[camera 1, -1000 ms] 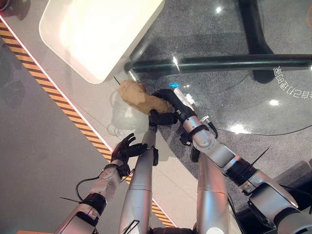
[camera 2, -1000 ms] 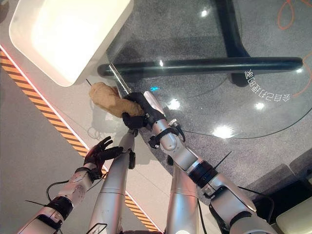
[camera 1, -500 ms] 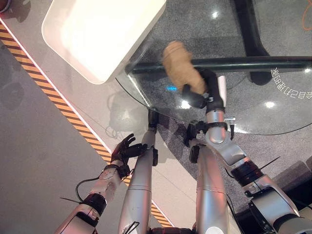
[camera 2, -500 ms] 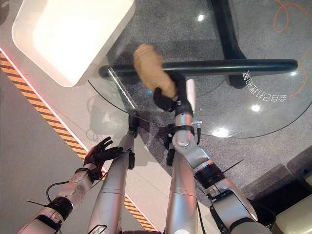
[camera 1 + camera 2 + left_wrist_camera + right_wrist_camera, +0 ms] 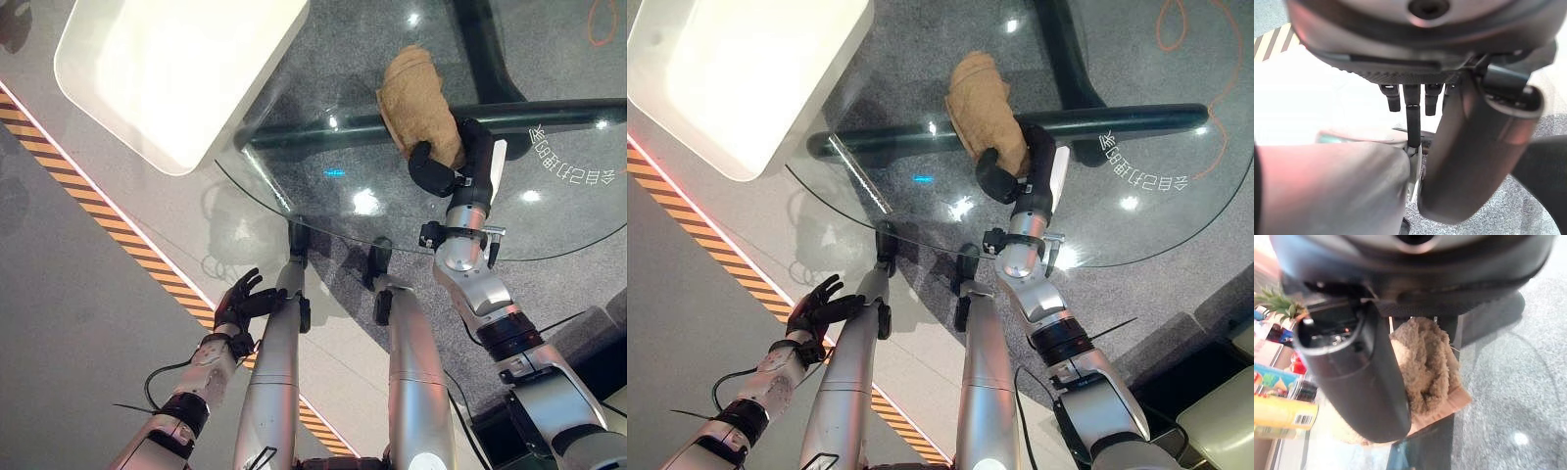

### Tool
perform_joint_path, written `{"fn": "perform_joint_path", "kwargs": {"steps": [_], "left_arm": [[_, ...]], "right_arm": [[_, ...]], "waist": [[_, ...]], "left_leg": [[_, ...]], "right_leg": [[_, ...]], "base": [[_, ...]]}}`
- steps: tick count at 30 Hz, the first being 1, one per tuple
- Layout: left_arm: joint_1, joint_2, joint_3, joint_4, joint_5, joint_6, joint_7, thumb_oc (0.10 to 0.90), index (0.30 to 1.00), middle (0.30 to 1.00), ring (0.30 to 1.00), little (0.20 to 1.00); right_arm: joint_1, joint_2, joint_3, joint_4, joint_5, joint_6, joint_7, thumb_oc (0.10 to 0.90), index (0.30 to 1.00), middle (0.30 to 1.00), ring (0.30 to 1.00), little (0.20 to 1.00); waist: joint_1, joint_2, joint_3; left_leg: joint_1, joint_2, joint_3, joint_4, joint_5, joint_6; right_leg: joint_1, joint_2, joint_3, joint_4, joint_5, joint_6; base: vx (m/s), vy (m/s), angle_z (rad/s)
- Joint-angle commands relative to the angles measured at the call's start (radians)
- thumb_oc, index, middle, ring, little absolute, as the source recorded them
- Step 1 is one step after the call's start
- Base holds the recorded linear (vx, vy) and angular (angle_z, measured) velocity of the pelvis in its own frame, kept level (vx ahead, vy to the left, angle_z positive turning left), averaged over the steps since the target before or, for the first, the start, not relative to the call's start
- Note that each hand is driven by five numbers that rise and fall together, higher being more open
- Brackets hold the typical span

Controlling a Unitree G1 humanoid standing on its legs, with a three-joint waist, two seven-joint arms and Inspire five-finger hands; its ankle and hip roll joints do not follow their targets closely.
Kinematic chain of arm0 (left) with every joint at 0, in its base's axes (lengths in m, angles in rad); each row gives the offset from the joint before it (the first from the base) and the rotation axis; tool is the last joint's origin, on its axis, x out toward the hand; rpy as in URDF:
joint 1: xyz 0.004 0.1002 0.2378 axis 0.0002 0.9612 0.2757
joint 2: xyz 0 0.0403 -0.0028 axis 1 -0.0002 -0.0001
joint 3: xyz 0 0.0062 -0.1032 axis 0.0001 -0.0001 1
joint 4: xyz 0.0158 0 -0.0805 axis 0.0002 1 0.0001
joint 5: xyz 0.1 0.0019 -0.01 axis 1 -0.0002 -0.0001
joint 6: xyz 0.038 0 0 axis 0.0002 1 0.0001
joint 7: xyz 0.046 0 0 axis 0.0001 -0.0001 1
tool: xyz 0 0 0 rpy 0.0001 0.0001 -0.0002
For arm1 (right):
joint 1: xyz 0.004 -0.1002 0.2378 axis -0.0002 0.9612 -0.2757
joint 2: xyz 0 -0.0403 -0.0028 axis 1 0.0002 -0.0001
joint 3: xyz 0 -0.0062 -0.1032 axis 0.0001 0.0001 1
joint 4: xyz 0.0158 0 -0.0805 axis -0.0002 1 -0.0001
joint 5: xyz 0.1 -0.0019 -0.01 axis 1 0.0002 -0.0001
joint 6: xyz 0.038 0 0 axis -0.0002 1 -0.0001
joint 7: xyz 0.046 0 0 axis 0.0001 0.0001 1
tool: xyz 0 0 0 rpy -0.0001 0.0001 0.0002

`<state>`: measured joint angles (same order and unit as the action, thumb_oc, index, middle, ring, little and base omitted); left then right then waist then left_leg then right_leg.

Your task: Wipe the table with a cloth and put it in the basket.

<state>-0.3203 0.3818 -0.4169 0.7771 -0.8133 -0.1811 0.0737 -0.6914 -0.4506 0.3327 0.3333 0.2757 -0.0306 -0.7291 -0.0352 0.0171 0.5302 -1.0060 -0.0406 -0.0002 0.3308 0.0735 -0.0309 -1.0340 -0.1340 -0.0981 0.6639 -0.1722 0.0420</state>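
Currently:
Cloth [image 5: 418,103]: bunched on the glass desk [image 5: 294,147] — held in the right hand [image 5: 453,162].
Right hand: fingers curled round it.
Left hand [image 5: 242,302]: low, fingers relaxed — apart.

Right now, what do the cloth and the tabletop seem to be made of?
The tan cloth in the right hand looks like soft, nubby terry or microfibre, matte and bunched. The round tabletop looks like clear glass: glossy, with light glints, and the grey floor and dark table base show through it.

A white rounded tray-like block [image 5: 176,73] sits beyond an orange-and-black hazard stripe [image 5: 108,211] on the grey floor [image 5: 59,323].
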Motion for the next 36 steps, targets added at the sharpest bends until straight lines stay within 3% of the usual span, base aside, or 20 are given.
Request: {"fn": "perform_joint_path", "kwargs": {"steps": [1,9,13,15,21,33,36], "left_arm": [[0.063,-0.127,-0.087,-0.005,0.015,0.009,-0.07,0.8,0.9,0.9,0.9,0.9],[0.093,-0.103,-0.102,-0.037,0.008,-0.005,-0.06,0.8,0.9,0.9,0.9,0.9],[0.093,-0.103,-0.102,-0.037,0.008,-0.005,-0.06,0.8,0.9,0.9,0.9,0.9],[0.105,-0.085,-0.112,-0.064,-0.004,-0.005,-0.052,0.8,0.9,0.9,0.9,0.9],[0.101,-0.079,-0.119,-0.072,-0.009,0.0,-0.049,0.8,0.9,0.9,0.9,0.9],[0.102,-0.078,-0.119,-0.084,-0.015,0.009,-0.052,0.8,0.9,0.9,0.9,0.9],[0.1,-0.078,-0.12,-0.085,-0.02,0.012,-0.055,0.8,0.9,0.9,0.9,0.9]], "right_arm": [[0.013,-0.124,-0.114,0.056,0.055,0.011,-0.144,0.1,0.3,0.3,0.3,0.2],[0.045,-0.181,-0.212,0.162,0.152,-0.076,-0.336,0.1,0.3,0.3,0.3,0.2],[0.046,-0.181,-0.212,0.162,0.152,-0.076,-0.336,0.1,0.3,0.3,0.3,0.2],[0.078,-0.205,-0.286,0.191,0.188,-0.148,-0.427,0.1,0.3,0.3,0.3,0.2],[0.07,-0.227,-0.318,0.225,0.215,-0.182,-0.483,0.1,0.3,0.3,0.3,0.2],[0.051,-0.234,-0.311,0.196,0.156,-0.185,-0.495,0.1,0.3,0.3,0.3,0.2],[0.037,-0.241,-0.295,0.172,0.106,-0.17,-0.442,0.1,0.3,0.3,0.3,0.2]], "waist": [[0.011,0.041,-0.01],[0.006,0.043,-0.01],[0.007,0.043,-0.01],[-0.002,0.044,-0.01],[-0.004,0.047,-0.01],[0.001,0.057,-0.01],[0.001,0.059,-0.01]], "left_leg": [[-0.016,-0.042,0.052,0.194,-0.153,0.055],[-0.019,-0.043,0.05,0.193,-0.162,0.058],[-0.019,-0.043,0.05,0.193,-0.162,0.058],[-0.012,-0.045,0.051,0.184,-0.164,0.061],[-0.006,-0.046,0.05,0.177,-0.162,0.061],[0.002,-0.05,0.05,0.162,-0.152,0.057],[0.002,-0.051,0.051,0.159,-0.15,0.056]], "right_leg": [[-0.003,0.082,0.037,-0.246,0.236,0.034],[0.001,0.085,0.04,-0.263,0.246,0.038],[0.002,0.085,0.04,-0.263,0.246,0.038],[0.012,0.086,0.047,-0.282,0.254,0.039],[0.02,0.087,0.051,-0.295,0.258,0.038],[0.029,0.082,0.051,-0.311,0.26,0.036],[0.027,0.081,0.049,-0.309,0.26,0.036]], "base": [[0.0,0.0,0.0],[0.0,0.0,0.0],[0.0,0.0,0.0],[0.0,-0.016,-0.01],[0.0,-0.006,-0.02],[0.0,-0.001,0.0],[0.0,0.0,0.0]]}}
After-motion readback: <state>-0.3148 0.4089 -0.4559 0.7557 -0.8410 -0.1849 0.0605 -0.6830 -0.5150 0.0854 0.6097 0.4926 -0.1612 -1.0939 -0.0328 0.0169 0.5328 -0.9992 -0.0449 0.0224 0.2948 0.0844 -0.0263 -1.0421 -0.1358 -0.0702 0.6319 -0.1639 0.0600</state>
